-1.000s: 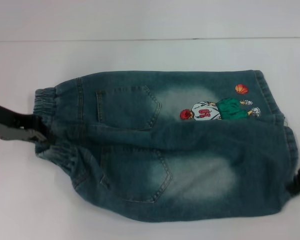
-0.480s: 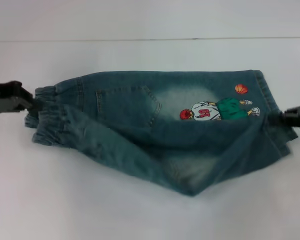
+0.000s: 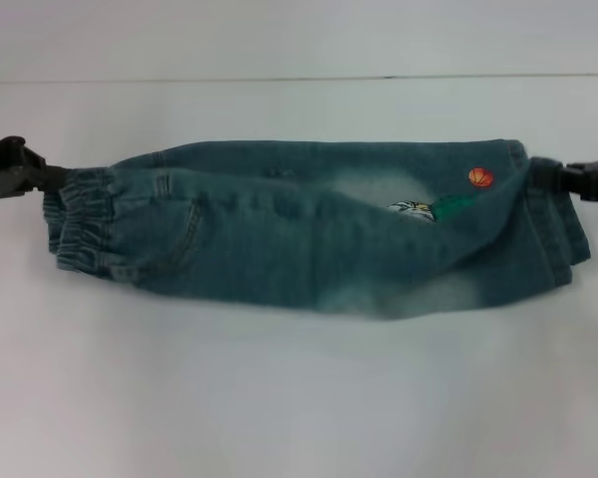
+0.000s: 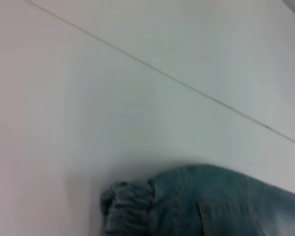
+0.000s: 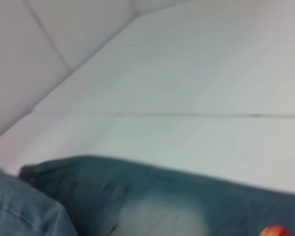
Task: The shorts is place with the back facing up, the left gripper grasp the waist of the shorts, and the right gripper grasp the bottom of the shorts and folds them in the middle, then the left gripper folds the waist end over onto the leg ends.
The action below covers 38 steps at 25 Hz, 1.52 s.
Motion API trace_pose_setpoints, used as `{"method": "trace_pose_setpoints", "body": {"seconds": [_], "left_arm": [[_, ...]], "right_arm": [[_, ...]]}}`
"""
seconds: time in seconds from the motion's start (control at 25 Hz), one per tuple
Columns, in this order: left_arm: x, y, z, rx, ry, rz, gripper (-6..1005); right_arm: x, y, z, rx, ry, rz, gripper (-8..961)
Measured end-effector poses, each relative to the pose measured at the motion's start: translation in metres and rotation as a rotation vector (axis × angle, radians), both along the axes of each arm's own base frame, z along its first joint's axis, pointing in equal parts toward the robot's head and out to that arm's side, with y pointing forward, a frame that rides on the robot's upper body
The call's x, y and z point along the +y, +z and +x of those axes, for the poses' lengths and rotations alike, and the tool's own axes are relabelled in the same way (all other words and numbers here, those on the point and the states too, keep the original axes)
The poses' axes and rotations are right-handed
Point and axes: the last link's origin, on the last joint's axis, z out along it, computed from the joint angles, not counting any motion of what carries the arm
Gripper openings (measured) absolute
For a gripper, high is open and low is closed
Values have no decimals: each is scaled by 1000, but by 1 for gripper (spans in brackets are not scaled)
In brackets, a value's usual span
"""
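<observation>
The shorts [image 3: 309, 234] lie across the white table [image 3: 299, 398], near half carried over the far half, covering most of the embroidery [image 3: 434, 204]. My left gripper [image 3: 52, 179] pinches the waist [image 3: 80, 224]; my right gripper [image 3: 548, 177] pinches the hem. I judge the lengthwise fold nearly finished, with the waist-over-legs fold left.

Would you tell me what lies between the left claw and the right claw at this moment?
In the head view, only the shorts span that stretch, folded lengthwise on the white table: left claw at the waist, right claw at the hem end.
</observation>
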Motion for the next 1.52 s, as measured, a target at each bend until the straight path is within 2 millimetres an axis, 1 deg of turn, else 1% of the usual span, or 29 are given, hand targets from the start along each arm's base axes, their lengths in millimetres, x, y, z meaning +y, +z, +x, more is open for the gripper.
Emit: {"method": "trace_pose_setpoints", "body": {"seconds": [0.2, 0.36, 0.56, 0.8, 1.08, 1.28, 1.44, 1.52], "left_arm": [[2, -2, -8, 11, 5, 53, 25], [4, -2, -12, 23, 11, 85, 25], [7, -4, -16, 40, 4, 124, 25], [11, -10, -18, 33, -27, 168, 25], [14, -18, -18, 68, -124, 203, 26], [14, -25, -25, 91, -109, 207, 26], [13, -31, -30, 112, -100, 192, 26], [13, -31, -31, 122, -99, 192, 58]], "right_arm": [[12, -11, 1, -29, -17, 109, 13], [19, -19, 2, -62, -28, 152, 13], [26, -24, 2, -77, -34, 212, 13], [33, -28, 0, -96, -45, 247, 12], [44, -44, -8, -158, -44, 286, 28], [50, -55, -12, -199, -50, 297, 40], [53, -57, -12, -218, -67, 311, 49], [54, -57, -12, -221, -70, 314, 54]]}}
